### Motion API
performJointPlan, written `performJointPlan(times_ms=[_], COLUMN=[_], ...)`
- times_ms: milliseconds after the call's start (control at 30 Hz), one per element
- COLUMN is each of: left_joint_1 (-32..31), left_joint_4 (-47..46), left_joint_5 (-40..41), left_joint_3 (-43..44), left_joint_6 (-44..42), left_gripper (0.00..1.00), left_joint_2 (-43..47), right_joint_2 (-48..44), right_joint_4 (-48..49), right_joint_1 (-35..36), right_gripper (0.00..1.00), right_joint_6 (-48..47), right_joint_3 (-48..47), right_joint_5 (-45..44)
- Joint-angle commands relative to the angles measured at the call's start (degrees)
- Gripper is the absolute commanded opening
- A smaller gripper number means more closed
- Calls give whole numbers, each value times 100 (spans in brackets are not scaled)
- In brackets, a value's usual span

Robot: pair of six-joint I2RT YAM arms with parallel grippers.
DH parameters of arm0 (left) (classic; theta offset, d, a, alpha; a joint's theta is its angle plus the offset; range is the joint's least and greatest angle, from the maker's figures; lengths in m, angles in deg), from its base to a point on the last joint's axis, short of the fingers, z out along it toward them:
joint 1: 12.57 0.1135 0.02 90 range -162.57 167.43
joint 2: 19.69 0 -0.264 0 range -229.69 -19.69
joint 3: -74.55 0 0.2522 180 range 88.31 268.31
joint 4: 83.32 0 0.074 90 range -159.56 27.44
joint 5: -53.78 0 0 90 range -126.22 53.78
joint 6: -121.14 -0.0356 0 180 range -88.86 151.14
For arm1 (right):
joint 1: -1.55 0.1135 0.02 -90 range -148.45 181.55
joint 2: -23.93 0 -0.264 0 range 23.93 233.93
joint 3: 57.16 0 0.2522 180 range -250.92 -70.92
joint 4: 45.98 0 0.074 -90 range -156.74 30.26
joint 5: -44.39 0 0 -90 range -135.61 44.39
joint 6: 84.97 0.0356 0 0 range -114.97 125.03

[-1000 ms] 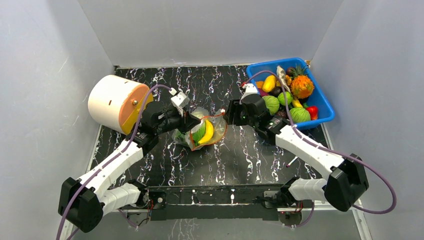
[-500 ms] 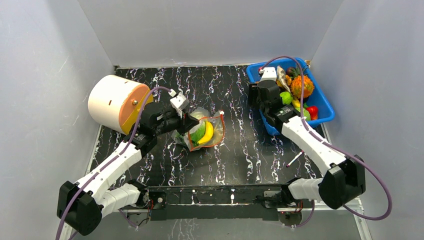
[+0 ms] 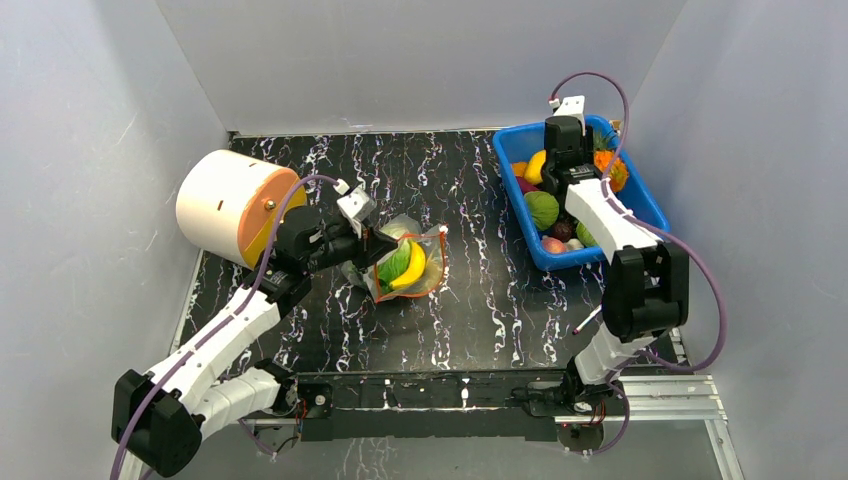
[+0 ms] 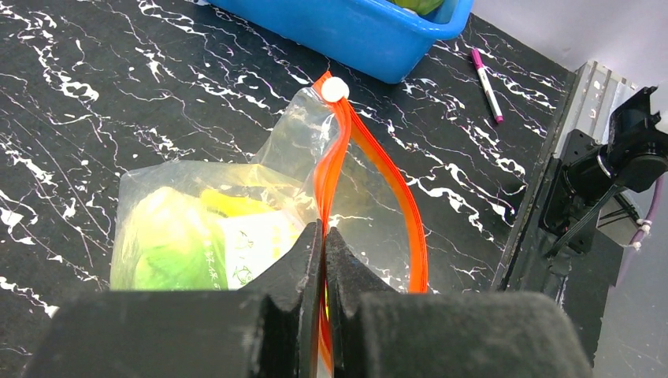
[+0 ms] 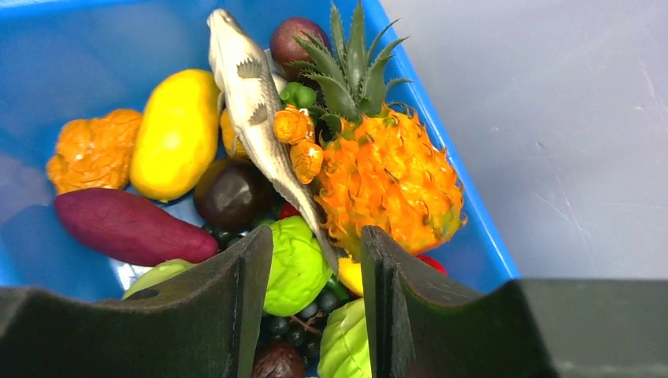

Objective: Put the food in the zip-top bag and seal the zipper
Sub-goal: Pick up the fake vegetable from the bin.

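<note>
The zip-top bag point(image 4: 236, 205), clear crinkly plastic with a red-orange zipper point(image 4: 327, 169) round its mouth, lies left of centre on the black, white-veined table point(image 3: 470, 190). Its rim is pinched flat between the closed jaws of the left gripper point(image 4: 324, 236). To the right of the fingers the strip bows out in an open loop, with a white slider point(image 4: 335, 88) at its far end. A green leaf-like toy point(image 3: 394, 266) and a yellow banana-like piece point(image 3: 416, 264) already sit inside.

The right gripper point(image 5: 317, 240), at the bag's mouth a second ago, has swung away and now hangs over the blue plastic bin point(image 4: 354, 31). Its jaws are parted and hold nothing, poised above a pale toy fish point(image 5: 252, 94), a spiky orange pineapple-like fruit point(image 5: 390, 185) and a lobed green piece point(image 5: 295, 264). That reads as a return trip for more food: filling looks unfinished and sealing has not begun.

Bare tabletop separates bag and bin, a free lane back. Room is tighter at the bin, where its own walls and the white enclosure wall beside it hem the right arm. A big white-and-orange cylinder point(image 3: 225, 205) stands just behind the left arm, and a pink marker point(image 4: 487, 84) lies near the table's near-right edge.
</note>
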Motion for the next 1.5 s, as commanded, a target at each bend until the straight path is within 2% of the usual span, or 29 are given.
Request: performJointPlan(times_ms=[0,400,667,867,1000,1467], left_joint_1=[-8,-14,-14,-10,-8,-12], left_joint_4=[29,58,36,8,49,46], left_joint_5=[-76,-159,-194,-215,-194,-192], left_joint_3=[55,81,58,60,74,47], left_joint_6=[-188,-205,-200,-178,-185,-204], left_gripper=[0,0,0,0,0,0], left_joint_2=[214,169,239,148,120,183], right_joint_2=[400,1678,2034,2194,2051,1717], right_joint_4=[359,-93,-79,-2,311,686], right_joint_1=[-200,-398,-504,-520,-514,-512], right_gripper=[42,42,40,33,24,13], right_joint_6=[-393,-886,-1031,-1268,-1507,-1475], right_joint_3=[-581,-1751,-1773,-1783,-1500,-1107], right_joint_5=[257,47,120,-74,-145,-21])
